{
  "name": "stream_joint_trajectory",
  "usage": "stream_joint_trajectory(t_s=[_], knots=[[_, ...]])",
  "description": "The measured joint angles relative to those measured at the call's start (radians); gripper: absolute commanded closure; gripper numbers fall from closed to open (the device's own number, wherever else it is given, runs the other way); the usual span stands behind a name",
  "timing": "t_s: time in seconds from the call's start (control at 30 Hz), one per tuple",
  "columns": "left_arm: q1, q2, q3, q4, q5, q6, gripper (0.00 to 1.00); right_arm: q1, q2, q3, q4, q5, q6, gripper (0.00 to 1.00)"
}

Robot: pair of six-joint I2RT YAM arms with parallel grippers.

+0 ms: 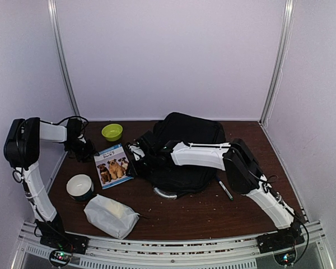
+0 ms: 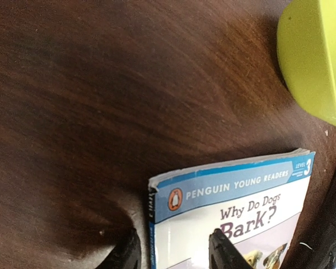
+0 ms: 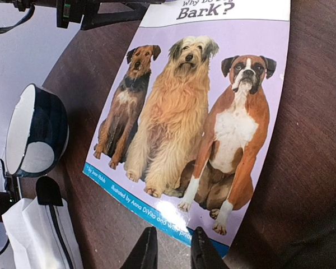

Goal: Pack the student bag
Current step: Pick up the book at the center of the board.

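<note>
Items on the table (image 1: 213, 216), counted: one student bag (image 1: 197, 133), one book (image 1: 113, 166), two bowls, one white zip pouch (image 1: 111, 216), one pen (image 1: 225, 189).

Student bag: black, lying flat at the rear centre to right of the table; its grey handle (image 1: 164, 194) points to the near side; the right arm reaches across the top of it.

Book: one paperback, lying just left of the bag; the cover shows three dogs and the title "Why Do Dogs Bark?".

Bowls: one green bowl (image 1: 112, 132) behind the book; one dark blue bowl with a white inside (image 1: 80, 186) in front of it, beside the pouch; the two stand well apart.

Pen: lying right of the bag, under the right arm's elbow.

Left tool (image 2: 173, 238): fingers moderately apart, at the book's far left corner; one finger (image 2: 126, 255) sits outside the spine over bare table, the other over the cover; no clamping seen.

Right tool (image 3: 173, 232): fingers narrow, with a small gap visible between them; positioned at the book's edge beside the bag, below the brown and white dog; nothing seen clamped.
</note>
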Motion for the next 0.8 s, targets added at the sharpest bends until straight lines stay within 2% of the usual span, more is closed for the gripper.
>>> stream_joint_trajectory(t_s=[0.43,0.63,0.8], knots=[[0.0,0.028,0.006,0.068,0.08,-0.001,0.57,0.008,0.05,0.038,0.006,0.058,0.089,0.89],[0.002,0.03,0.002,0.083,0.105,-0.001,0.5,0.0,0.081,0.063,0.022,0.056,0.141,0.92],[-0.003,0.03,0.0,0.094,0.121,0.004,0.54,-0.01,0.089,0.064,0.046,0.037,0.182,0.93]])
